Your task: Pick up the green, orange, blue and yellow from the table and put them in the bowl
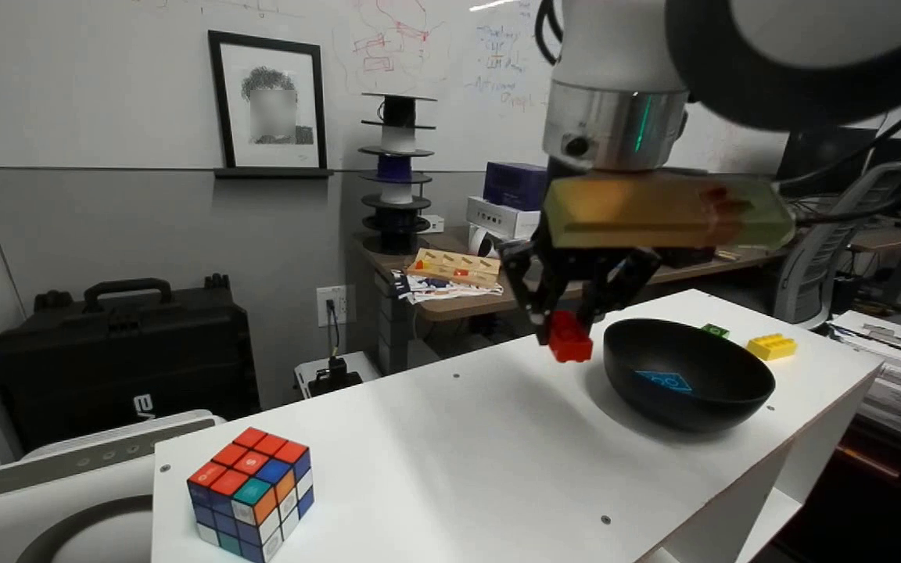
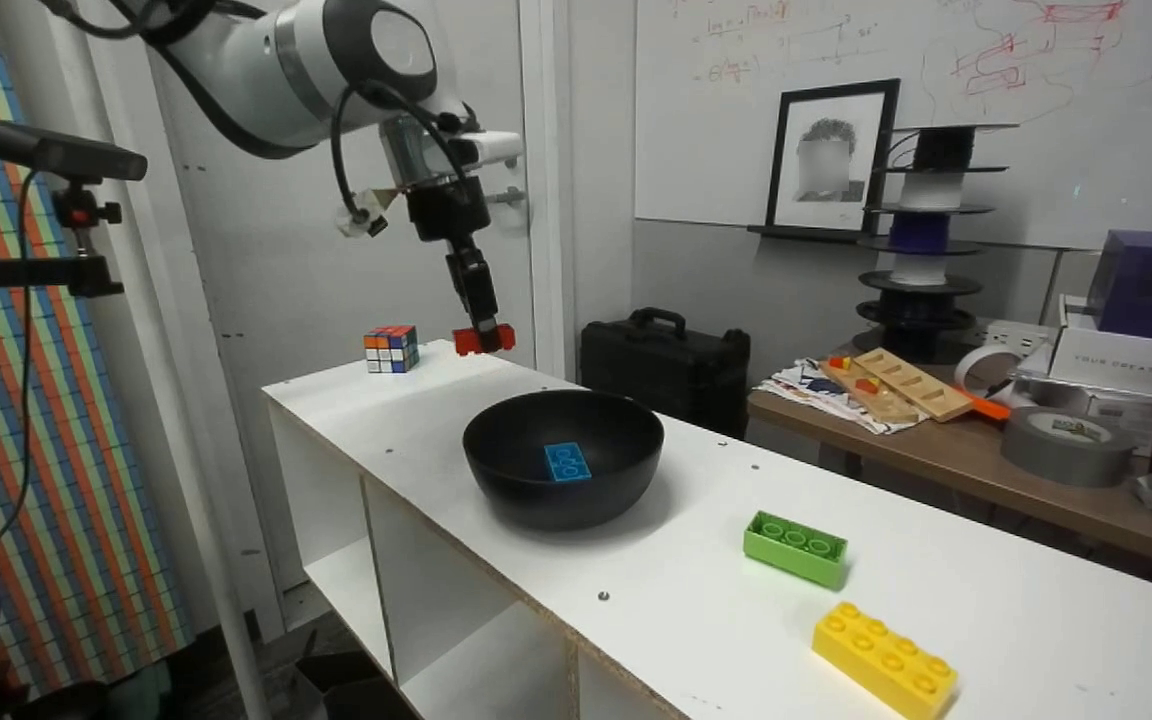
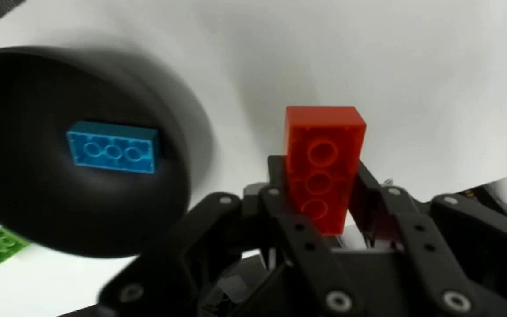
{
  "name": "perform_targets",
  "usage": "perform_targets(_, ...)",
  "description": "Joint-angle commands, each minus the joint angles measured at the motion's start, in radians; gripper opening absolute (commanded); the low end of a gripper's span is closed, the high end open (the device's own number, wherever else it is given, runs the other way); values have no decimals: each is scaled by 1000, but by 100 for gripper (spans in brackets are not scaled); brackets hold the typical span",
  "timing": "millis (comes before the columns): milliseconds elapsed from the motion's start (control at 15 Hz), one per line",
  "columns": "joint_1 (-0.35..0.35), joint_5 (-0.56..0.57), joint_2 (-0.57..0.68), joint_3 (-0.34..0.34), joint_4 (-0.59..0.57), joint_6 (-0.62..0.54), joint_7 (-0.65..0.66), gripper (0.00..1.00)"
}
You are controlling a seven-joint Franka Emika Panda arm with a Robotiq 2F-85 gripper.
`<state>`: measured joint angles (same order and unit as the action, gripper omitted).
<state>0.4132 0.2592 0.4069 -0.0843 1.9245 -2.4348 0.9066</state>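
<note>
A red rectangular plastic brick (image 3: 324, 169) is being pinched between the jaws, with a round black bowl (image 2: 561, 506) beside them.

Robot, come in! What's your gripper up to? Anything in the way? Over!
Gripper holds red rectangular plastic brick aloft, not yet over round black bowl. Blue rectangular plastic brick inside. Nothing seen between red brick and bowl.
</note>
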Motion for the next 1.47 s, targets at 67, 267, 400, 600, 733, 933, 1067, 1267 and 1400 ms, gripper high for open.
perform_targets(67, -144, -32, -95, 12, 41, 85, -57, 11)
perform_targets(267, -228, -29, -39, -1, -1, 99, -93, 11)
perform_targets(400, -260, -20, 18, -3, -32, 102, -115, 11)
perform_targets(600, -262, -16, 84, 2, -63, 118, -133, 11)
perform_targets(733, -250, -10, 122, 6, -82, 131, -158, 11)
perform_targets(933, -217, 39, 112, -6, -76, 153, -204, 65)
perform_targets(1067, -205, 73, 75, -12, -59, 172, -236, 82)
perform_targets(1267, -204, 139, -9, -22, -11, 150, -267, 100)
perform_targets(1400, -221, 154, -65, -30, 13, 99, -249, 100)
